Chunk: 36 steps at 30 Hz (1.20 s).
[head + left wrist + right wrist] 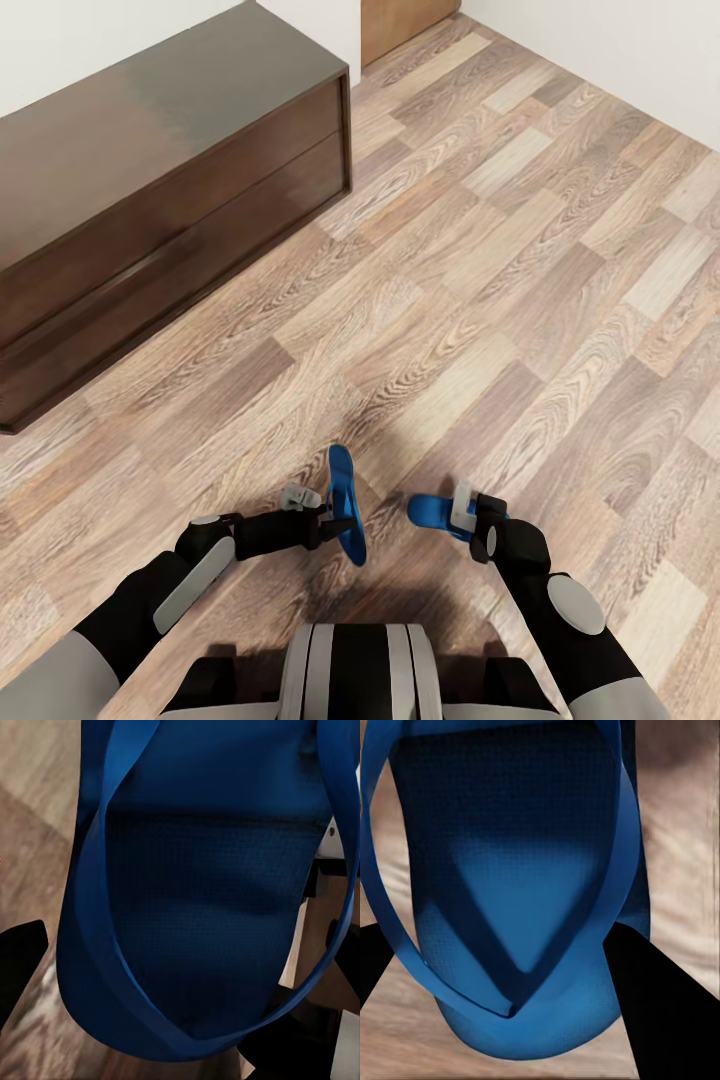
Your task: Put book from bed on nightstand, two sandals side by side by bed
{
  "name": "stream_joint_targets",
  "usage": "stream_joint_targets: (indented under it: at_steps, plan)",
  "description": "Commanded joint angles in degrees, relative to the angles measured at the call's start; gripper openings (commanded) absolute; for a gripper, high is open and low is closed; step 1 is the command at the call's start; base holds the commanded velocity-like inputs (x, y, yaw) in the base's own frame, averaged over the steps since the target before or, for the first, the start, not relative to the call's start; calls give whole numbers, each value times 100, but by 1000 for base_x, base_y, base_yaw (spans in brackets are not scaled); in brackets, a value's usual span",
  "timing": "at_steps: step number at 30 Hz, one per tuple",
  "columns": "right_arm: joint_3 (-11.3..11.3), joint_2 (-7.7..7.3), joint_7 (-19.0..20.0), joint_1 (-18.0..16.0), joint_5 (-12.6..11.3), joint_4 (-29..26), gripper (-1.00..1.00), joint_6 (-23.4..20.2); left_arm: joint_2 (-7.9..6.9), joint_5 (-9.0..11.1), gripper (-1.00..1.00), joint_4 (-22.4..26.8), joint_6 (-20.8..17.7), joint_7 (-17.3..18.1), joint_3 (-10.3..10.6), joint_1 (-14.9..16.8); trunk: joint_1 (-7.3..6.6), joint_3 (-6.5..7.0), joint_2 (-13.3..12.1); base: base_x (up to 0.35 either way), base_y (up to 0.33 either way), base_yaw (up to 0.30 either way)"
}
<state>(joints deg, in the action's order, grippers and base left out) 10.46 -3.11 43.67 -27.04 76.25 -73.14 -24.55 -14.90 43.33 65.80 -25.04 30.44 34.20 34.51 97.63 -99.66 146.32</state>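
Note:
I hold both bright blue sandals above the wood-plank floor (520, 260). My left gripper (335, 520) is shut on one sandal (345, 500), which stands on edge in the head view. Its sole and strap (202, 892) show close up in the left wrist view, with a dark finger (19, 960) beside them. My right gripper (465, 510) is shut on the other sandal (432, 512), whose end sticks out toward the left one. The right wrist view looks onto that sandal's sole (517, 870) between dark fingers (667, 1012). The book, the bed and the nightstand are out of view.
A long dark glossy bench-like unit (150, 180) stands along the white wall at the left. A brown wooden panel (400, 25) shows at the top. Plank floor stretches ahead and to the right.

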Motion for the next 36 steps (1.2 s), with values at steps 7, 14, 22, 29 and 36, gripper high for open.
stream_joint_targets:
  at_steps: [7,14,22,29,36]
  plan:
    - [17,-5,37,-3,30,-7,-100,-32,-4,53,-100,3,-45,-12,8,3,-18,153,-8,0,0,0]
    - [17,-9,44,-3,30,-7,-100,-32,-5,53,-100,3,-46,-12,8,3,-37,308,-18,0,0,0]
    - [-1,-22,40,-3,10,-1,-100,-32,-4,52,-100,-4,-51,-14,8,3,-57,485,-28,0,0,0]
    - [-745,-74,49,1,-436,34,-100,35,-6,44,-100,-12,-53,-20,10,3,-75,640,-38,0,0,0]
    - [-1270,-284,54,15,-1489,368,-100,692,-12,44,-100,-22,-51,-21,17,3,-93,795,-47,0,0,0]
